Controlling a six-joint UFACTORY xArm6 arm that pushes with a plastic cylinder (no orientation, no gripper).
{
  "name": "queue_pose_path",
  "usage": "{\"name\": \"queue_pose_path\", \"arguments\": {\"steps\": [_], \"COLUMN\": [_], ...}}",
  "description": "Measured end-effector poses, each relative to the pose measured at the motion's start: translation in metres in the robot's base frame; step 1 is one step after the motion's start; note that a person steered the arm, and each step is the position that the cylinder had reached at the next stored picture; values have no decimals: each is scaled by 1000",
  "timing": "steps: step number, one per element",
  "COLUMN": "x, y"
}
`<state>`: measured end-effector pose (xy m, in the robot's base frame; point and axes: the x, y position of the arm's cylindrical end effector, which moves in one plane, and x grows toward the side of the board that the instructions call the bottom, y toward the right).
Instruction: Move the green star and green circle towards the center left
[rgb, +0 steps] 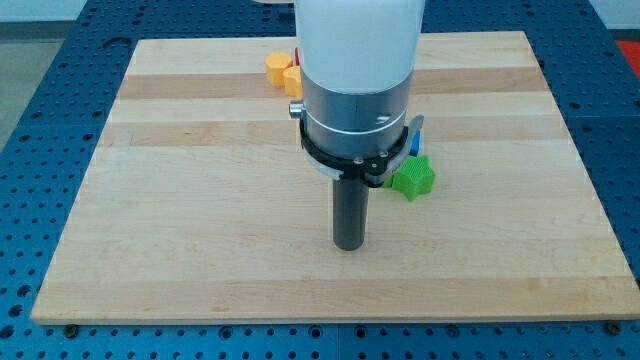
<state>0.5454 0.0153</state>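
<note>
A green star (413, 177) lies on the wooden board (200, 200) just right of centre, partly hidden behind my arm's metal collar. My tip (348, 246) rests on the board below and to the left of the green star, a short gap away. A sliver of the green circle shows just left of the star; the arm hides the rest.
Two yellow blocks lie near the view's top centre, with a sliver of a red block (297, 55) beside them. A blue block's edge (417, 135) peeks out just above the green star. The arm's white body hides the board's top centre.
</note>
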Motion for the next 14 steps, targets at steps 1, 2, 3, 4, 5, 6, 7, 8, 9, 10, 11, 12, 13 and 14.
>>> {"name": "queue_pose_path", "arguments": {"steps": [1, 2, 3, 4, 5, 6, 7, 8, 9, 10, 11, 12, 13, 14], "x": [0, -13, -29, -39, -46, -51, -62, -71, -76, -78, -78, -79, -83, -84], "y": [35, 84, 102, 102, 102, 107, 110, 95, 68, 42, 58, 94, 98, 80]}}
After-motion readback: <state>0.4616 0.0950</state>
